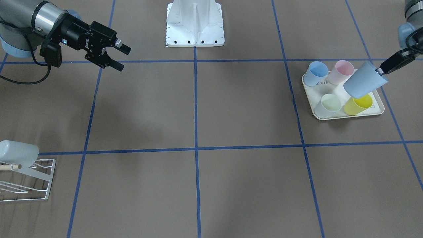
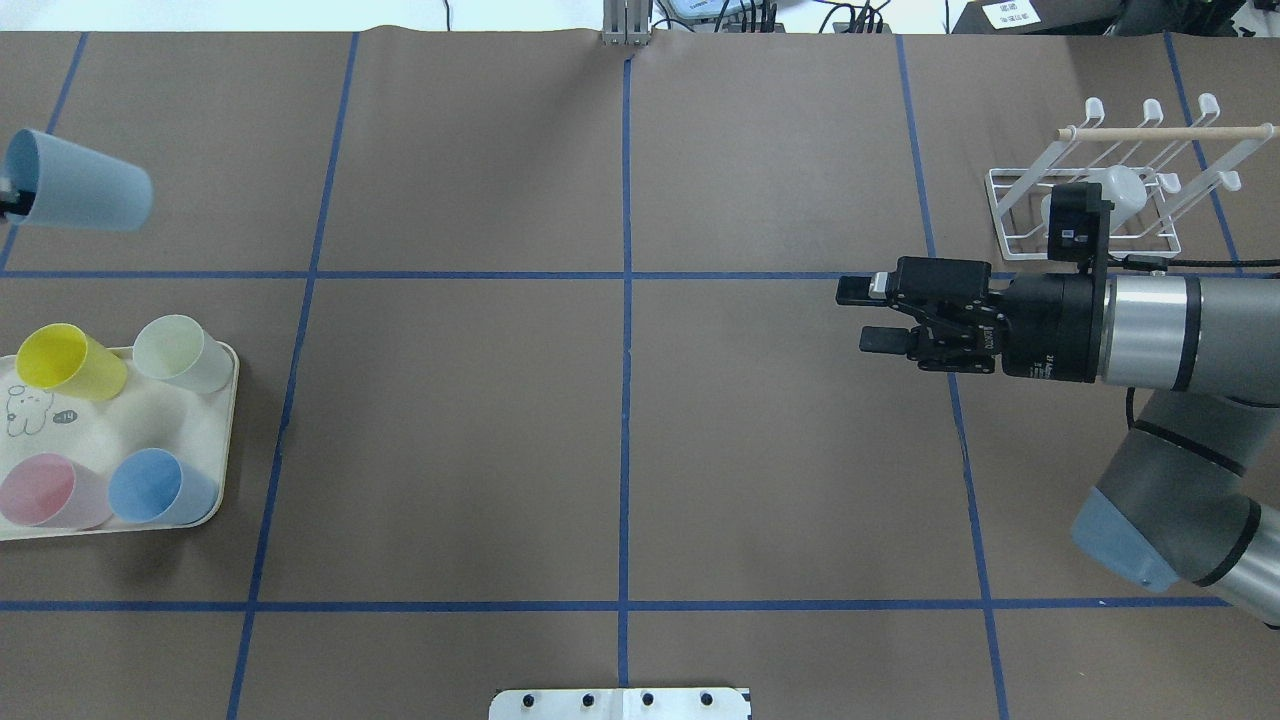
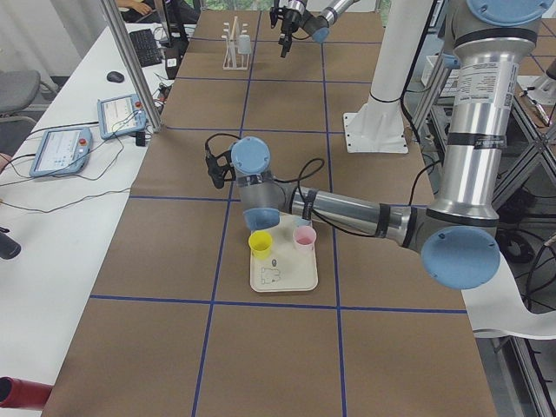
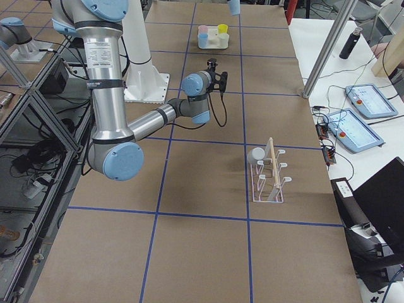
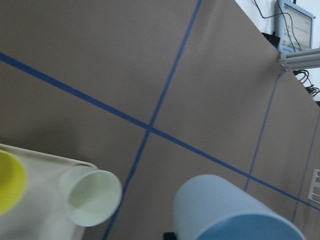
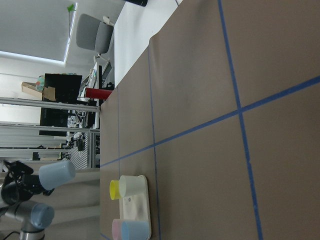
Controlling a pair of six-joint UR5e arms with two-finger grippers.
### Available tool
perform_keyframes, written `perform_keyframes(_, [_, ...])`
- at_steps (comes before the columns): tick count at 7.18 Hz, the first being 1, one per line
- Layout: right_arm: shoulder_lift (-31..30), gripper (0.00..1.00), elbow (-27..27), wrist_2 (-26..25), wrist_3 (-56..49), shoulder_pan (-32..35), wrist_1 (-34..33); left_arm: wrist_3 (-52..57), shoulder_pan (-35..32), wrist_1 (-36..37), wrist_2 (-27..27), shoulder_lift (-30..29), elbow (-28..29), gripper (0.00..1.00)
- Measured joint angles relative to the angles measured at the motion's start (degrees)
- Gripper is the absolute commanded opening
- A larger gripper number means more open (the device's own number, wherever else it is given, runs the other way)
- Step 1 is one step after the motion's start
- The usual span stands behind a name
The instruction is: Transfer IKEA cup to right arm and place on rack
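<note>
A light blue IKEA cup [image 1: 363, 82] hangs tilted on its side in the air, over the far edge of the tray. My left gripper [image 1: 380, 71] is shut on its rim. From overhead the same cup [image 2: 82, 195] shows at the far left with the left gripper [image 2: 8, 205] at the frame edge. The left wrist view has the cup [image 5: 227, 210] close at the bottom. My right gripper [image 2: 865, 315] is open and holds nothing, pointing towards the table's middle. The white wire rack [image 2: 1165, 131] with its wooden dowel stands behind it and carries a pale cup [image 2: 1128, 192].
A cream tray [image 2: 60, 440] at the left holds a yellow cup [image 2: 65, 362], a pale green cup [image 2: 180, 352], a pink cup [image 2: 50, 490] and a blue cup [image 2: 160, 487]. Blue tape lines cross the brown table. The white robot base [image 1: 195, 23] sits at the robot's side.
</note>
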Motion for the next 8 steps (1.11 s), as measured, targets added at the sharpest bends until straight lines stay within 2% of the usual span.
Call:
perform_keyframes(1, [1.1, 0.99, 0.0, 0.7, 3.8, -0.2, 1.6, -7.7, 3.7, -2.1, 3.3, -4.6, -0.9, 0.0])
perform_keyframes(3, [4.4, 0.99, 0.0, 1.1, 10.8, -0.4, 2.7, -23.1, 15.0, -10.3, 18.1, -8.6, -4.3, 0.0])
perform_keyframes(5, [7.8, 0.99, 0.0, 0.9, 14.9, -1.0, 3.9, -35.3, 27.3, -20.6, 33.3, -11.3, -5.1, 0.0])
perform_keyframes(7, [10.3, 0.99, -0.9, -0.3, 19.8, -2.4, 8.9, -40.7, 37.8, -28.9, 46.7, -12.9, -5.1, 0.0])
perform_keyframes(8, [11.4, 0.99, -1.1, -1.3, 21.5, -3.1, 10.0, -42.1, 41.4, -30.9, 50.1, -13.7, -5.0, 0.0])
